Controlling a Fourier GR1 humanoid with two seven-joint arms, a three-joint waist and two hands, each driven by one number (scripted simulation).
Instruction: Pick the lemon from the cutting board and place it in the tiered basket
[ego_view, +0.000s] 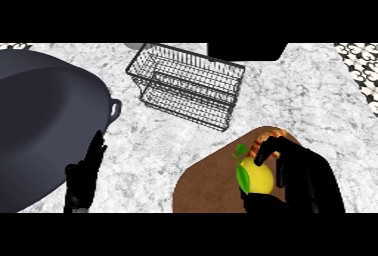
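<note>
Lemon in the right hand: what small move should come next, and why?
Probably a short lift. The right hand curls round the lemon low over the cutting board, and the tiered basket stands apart, up and to the left in view.

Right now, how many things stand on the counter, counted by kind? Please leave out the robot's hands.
Lemon: 1
Cutting board: 1
Tiered wire basket: 1
Dark pot: 1
Croissant: 1
Total: 5
</note>
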